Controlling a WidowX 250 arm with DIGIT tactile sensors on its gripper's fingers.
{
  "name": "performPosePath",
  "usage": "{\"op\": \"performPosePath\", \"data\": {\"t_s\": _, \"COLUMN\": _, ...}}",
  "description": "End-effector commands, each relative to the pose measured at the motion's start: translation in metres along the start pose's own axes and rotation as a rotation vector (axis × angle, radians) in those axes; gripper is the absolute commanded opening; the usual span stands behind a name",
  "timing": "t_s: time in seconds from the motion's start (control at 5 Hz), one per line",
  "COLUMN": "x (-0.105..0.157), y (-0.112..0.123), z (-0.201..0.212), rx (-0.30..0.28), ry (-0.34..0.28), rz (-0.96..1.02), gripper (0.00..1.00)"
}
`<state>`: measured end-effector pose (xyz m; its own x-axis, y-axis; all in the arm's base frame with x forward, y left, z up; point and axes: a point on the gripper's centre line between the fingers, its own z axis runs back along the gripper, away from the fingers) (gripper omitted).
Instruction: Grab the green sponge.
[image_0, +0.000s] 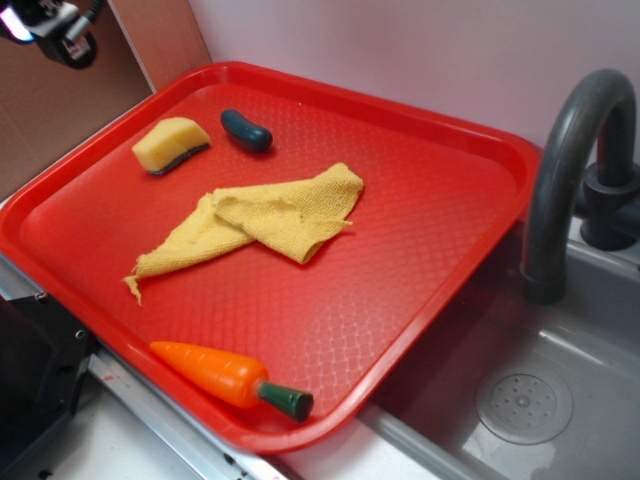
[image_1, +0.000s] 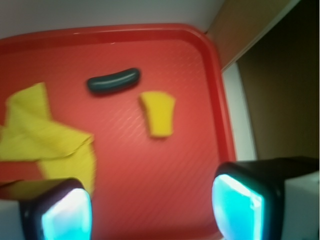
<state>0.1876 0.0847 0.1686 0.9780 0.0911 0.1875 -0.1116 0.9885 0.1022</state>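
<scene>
The claw (image_1: 152, 210) hangs high above the red tray's (image_0: 470, 210) far-left corner, fingers spread wide and empty. The green sponge (image_0: 171, 144) lies flat near that corner, just beside the dark green pickle toy (image_0: 246, 131) and apart from the yellow cloth (image_0: 262, 222). For a clean grasp, centre the claw over the sponge, align the fingers across its narrow sides, and descend straight. Keep clear of the pickle toy; close only once both fingers bracket the foam.

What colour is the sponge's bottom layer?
Dark green-grey, under the yellow foam of the green sponge; clearest in the exterior view.
</scene>
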Motion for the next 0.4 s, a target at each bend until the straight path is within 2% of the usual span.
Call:
{"op": "performPosePath", "data": {"t_s": 0.0, "x": 0.031, "y": 0.014, "z": -0.033, "rx": 0.028, "ry": -0.042, "rz": -0.026, "gripper": 1.00}}
{"op": "performPosePath", "data": {"t_s": 0.2, "x": 0.038, "y": 0.011, "z": -0.057, "rx": 0.066, "ry": -0.022, "rz": 0.002, "gripper": 1.00}}
